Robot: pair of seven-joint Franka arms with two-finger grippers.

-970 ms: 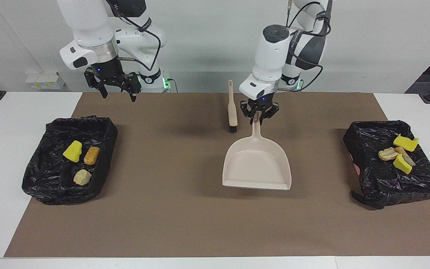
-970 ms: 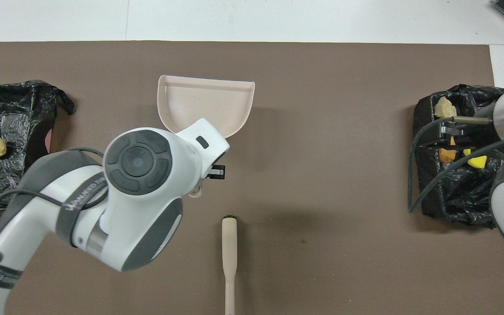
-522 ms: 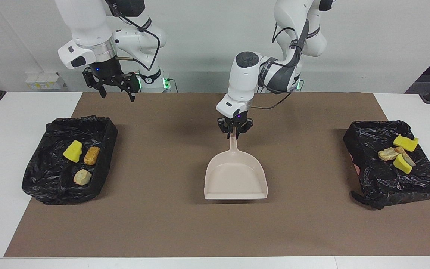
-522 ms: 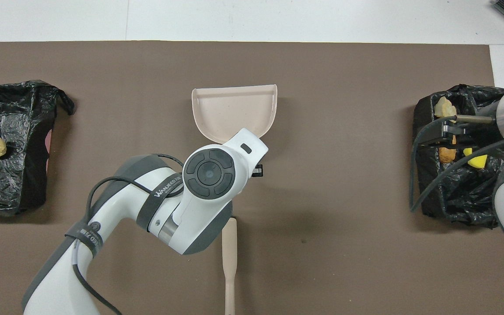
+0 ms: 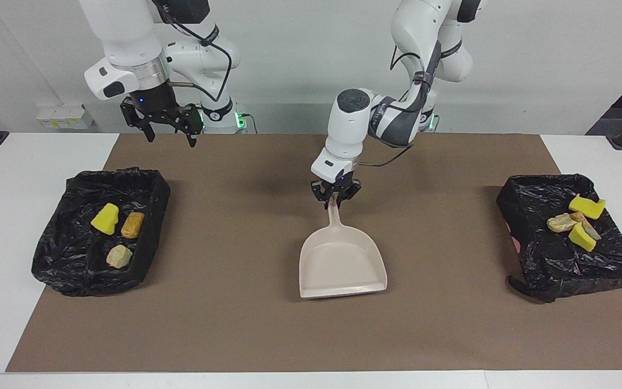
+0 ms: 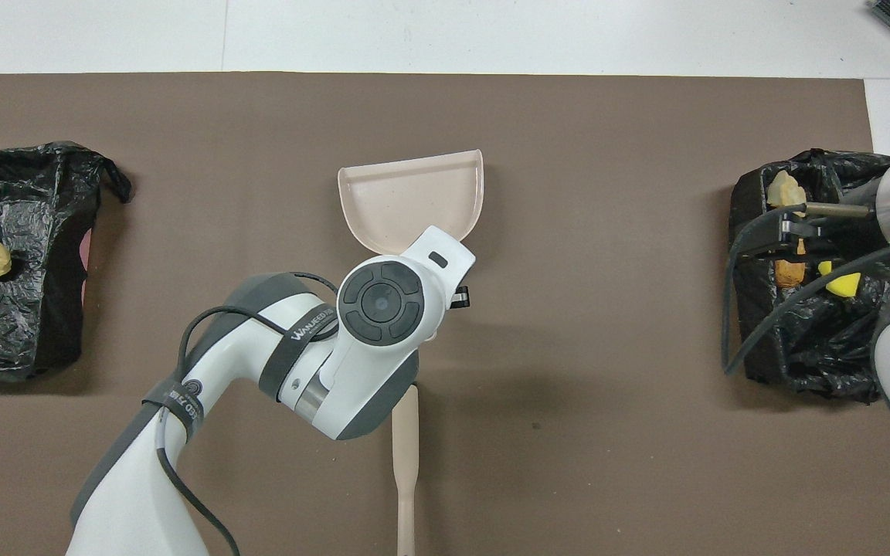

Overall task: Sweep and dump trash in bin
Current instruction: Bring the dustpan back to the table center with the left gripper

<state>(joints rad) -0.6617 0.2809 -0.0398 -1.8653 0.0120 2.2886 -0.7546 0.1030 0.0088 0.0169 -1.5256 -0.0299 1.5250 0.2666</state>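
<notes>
My left gripper (image 5: 335,198) is shut on the handle of the beige dustpan (image 5: 342,263), which is empty and sits at the middle of the brown mat with its wide lip pointing away from the robots. In the overhead view the left arm's wrist covers the handle, and only the dustpan's tray (image 6: 414,197) shows. Trash lies in both black-lined bins. The bin (image 5: 68,259) at the right arm's end holds a yellow wedge (image 5: 105,218), an orange chunk (image 5: 133,225) and a tan chunk (image 5: 119,256). The bin (image 5: 570,270) at the left arm's end holds several scraps (image 5: 581,236). My right gripper (image 5: 171,135) hangs open and waits in the air.
A beige brush (image 6: 405,463) lies on the mat nearer to the robots than the dustpan, its head under the left arm. The brown mat (image 5: 235,324) covers most of the white table. The right gripper (image 6: 794,232) shows over the bin (image 6: 800,355) at the right arm's end.
The left arm carried the dustpan from nearer the left arm's end to the mat's middle and down towards the mat, then turned it slightly. The right gripper hardly moved.
</notes>
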